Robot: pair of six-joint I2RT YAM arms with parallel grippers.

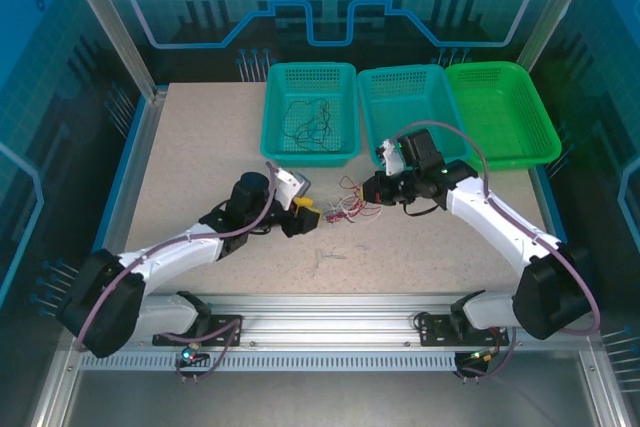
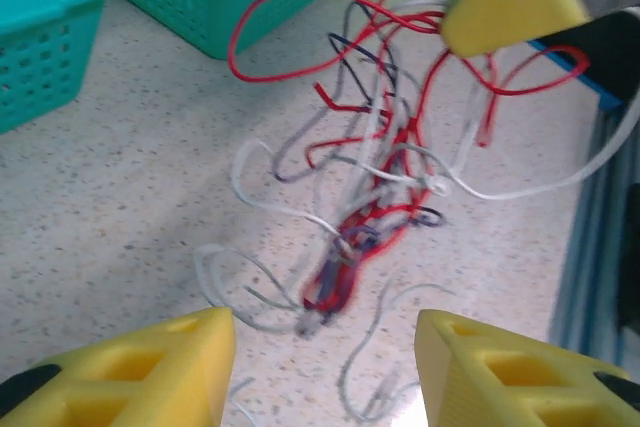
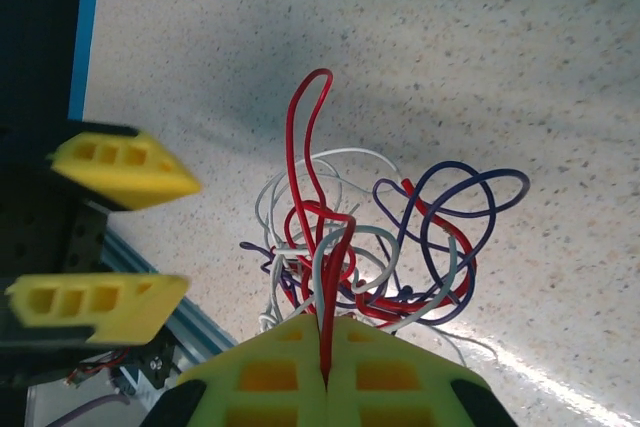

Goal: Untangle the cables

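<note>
Right gripper (image 3: 328,347) pinches one red strand tight, the tangle of thin red, white and dark purple cables (image 3: 335,237) hanging from it above the speckled desk (image 3: 500,47); left gripper (image 2: 325,347), jaws partly spread, holds nothing, and the wires look light, limp and snaggy, so a free outer loop seems the best hold.

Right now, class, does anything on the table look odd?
Yes: the red, white and dark cables are knotted in one clump hanging above the table, a red strand pinched in the right gripper.
</note>
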